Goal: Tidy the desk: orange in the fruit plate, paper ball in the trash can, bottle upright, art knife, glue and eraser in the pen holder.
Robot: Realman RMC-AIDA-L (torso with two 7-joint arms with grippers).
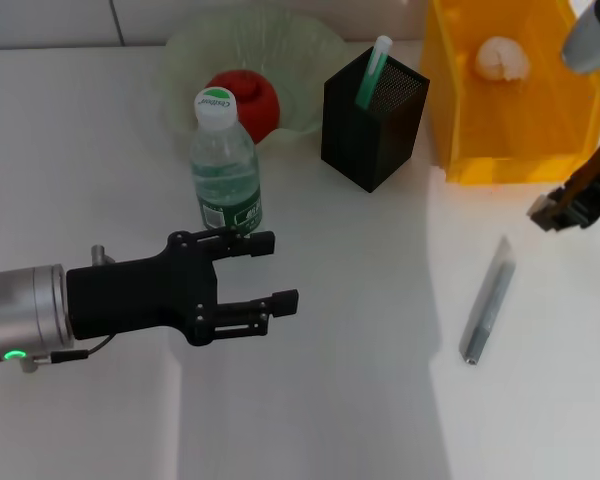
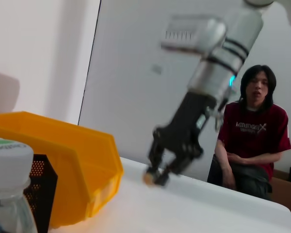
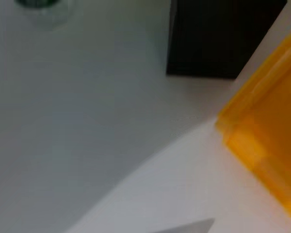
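White bench (image 1: 360,400), lit brighter on my right side. My left tool (image 1: 270,270) hangs low over it, fingers spread and holding nothing, tips pointing right, just in front of the bottle (image 1: 225,165). The bottle stands upright, cap (image 1: 216,102) on, green label facing me.

Behind the bottle sits the pale green plate (image 1: 310,45) with the orange (image 1: 252,100) in it; it reads reddish from here. Right of the plate stands the black mesh holder (image 1: 372,120), one green-and-white stick (image 1: 373,70) poking out of it. Further right is the yellow bin (image 1: 510,150), paper ball (image 1: 501,58) inside.

The knife (image 1: 488,300) lies flat on the bench, well right of my left tool, in front of the bin and apart from it.

My right tool (image 1: 565,210) is at the right edge, above and just right of the knife, not touching it. In the left wrist view its fingertips look pinched on something small and tan (image 2: 149,178), but I cannot tell what it is, nor whether the grip is truly closed.

A person (image 2: 252,141) in a dark red shirt sits beyond the bench.
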